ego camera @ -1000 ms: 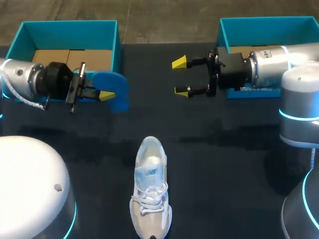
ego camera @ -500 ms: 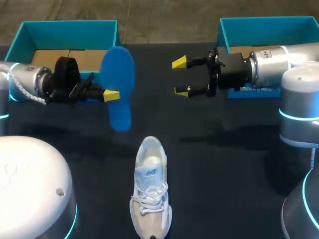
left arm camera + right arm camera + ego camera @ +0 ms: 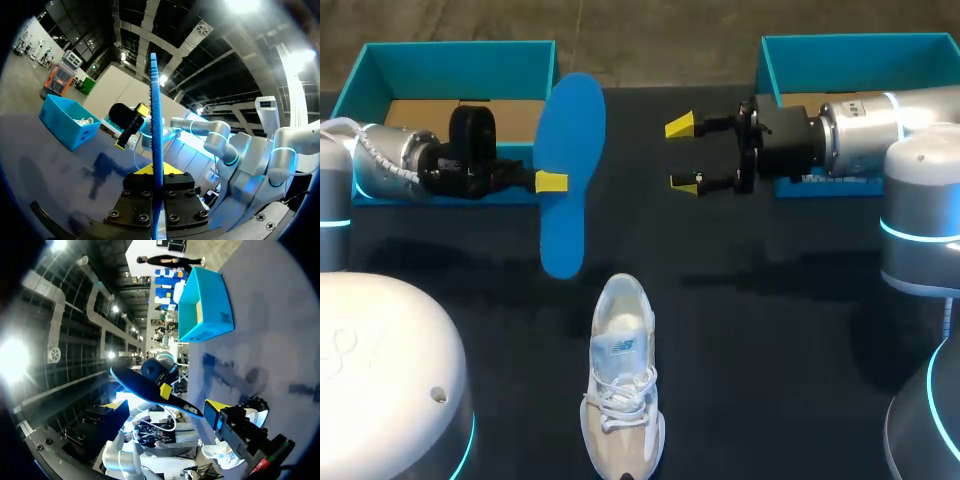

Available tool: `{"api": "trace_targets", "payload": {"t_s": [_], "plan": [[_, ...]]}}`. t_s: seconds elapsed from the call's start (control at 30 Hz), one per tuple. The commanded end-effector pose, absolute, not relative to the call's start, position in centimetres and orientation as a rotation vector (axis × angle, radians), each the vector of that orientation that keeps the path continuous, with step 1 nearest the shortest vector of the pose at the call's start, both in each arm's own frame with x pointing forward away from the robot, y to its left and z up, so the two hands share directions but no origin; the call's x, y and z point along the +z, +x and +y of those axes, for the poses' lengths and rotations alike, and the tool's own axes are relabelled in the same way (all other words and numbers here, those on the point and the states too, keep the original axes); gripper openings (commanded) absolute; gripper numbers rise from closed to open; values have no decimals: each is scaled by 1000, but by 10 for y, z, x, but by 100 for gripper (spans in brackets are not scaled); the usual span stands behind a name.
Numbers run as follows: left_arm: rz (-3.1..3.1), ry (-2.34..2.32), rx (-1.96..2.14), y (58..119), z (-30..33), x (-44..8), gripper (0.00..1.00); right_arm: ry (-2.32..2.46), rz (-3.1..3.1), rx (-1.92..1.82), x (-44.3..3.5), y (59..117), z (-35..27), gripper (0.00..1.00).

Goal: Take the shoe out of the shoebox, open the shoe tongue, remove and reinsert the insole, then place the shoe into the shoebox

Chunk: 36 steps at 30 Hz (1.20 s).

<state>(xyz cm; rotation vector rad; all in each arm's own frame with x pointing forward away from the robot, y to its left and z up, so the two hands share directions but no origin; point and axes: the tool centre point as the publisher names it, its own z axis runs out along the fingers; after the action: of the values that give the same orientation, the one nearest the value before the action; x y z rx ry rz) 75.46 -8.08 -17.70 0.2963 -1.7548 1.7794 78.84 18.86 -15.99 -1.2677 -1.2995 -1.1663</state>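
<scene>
With my left gripper [image 3: 548, 182] clamped on the blue insole [image 3: 570, 130], held aloft just beyond the shoe [image 3: 620, 390] on the table [image 3: 770, 330], and my right gripper [image 3: 684, 154] standing open, reinsertion requires leading what appears to be the wider toe end into the collar, tilted.

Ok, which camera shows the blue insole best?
The head view: the blue insole shows its whole flat face there, pinched in the left gripper. The left wrist view catches only its thin edge; the right wrist view shows it slanted and smaller.
</scene>
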Motion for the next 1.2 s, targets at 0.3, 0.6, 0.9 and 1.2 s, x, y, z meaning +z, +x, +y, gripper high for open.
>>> {"api": "trace_targets", "payload": {"t_s": [0.3, 0.6, 0.9, 1.2], "plan": [[-1507, 684, 1574, 765, -88, -189, 0, -1270, -1298, -1168, -160, 787, 189, 100], [-1382, 894, 1404, 762, -92, -196, 0, -1270, -1298, -1168, -160, 787, 189, 100], [-1304, 1006, 1402, 764, -100, -203, 0, -1270, -1298, -1168, -160, 787, 189, 100], [-1223, 1078, 1394, 769, -117, -208, 0, -1270, -1298, -1168, -160, 787, 189, 100]]}}
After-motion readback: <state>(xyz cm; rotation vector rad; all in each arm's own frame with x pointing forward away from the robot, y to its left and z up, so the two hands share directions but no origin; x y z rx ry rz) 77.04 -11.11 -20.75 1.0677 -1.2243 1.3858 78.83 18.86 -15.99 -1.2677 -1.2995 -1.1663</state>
